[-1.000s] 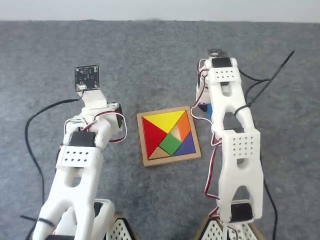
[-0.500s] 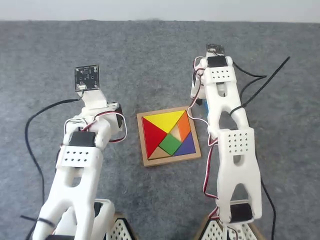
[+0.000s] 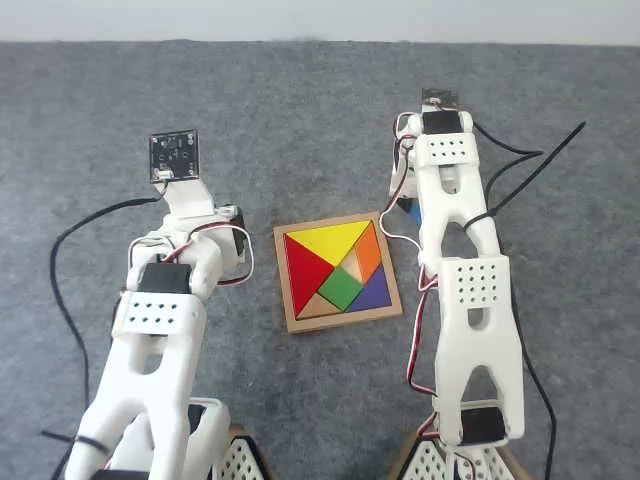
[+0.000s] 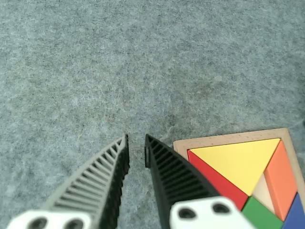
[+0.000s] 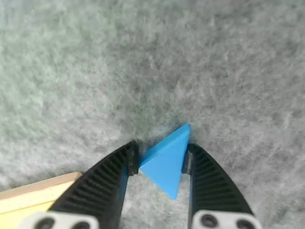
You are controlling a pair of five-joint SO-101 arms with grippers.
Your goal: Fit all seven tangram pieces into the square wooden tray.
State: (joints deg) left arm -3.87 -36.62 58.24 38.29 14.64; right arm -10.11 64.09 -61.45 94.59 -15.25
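Note:
The square wooden tray (image 3: 290, 322) lies between the two arms. It holds a yellow triangle (image 3: 330, 243), a red triangle (image 3: 300, 275), an orange piece (image 3: 368, 252), a green square (image 3: 342, 290) and a purple triangle (image 3: 375, 293), with two pale wood-coloured patches among them. Just past the tray's right side, my right gripper (image 5: 161, 148) is shut on a blue triangle (image 5: 164, 162), whose edge peeks out under the right arm (image 3: 413, 216). My left gripper (image 4: 136, 139) hangs above the mat beside the tray's far left corner (image 4: 181, 144), shut to a thin slit with nothing in it.
A grey felt mat (image 3: 300, 130) covers the whole table. Black and red cables (image 3: 520, 165) trail from the right arm, and a black cable (image 3: 70, 240) loops left of the left arm (image 3: 160, 300). Bare mat lies beyond the tray.
The right arm swung slightly left and then back right with the blue triangle in its gripper. The left arm and the tray have stayed still.

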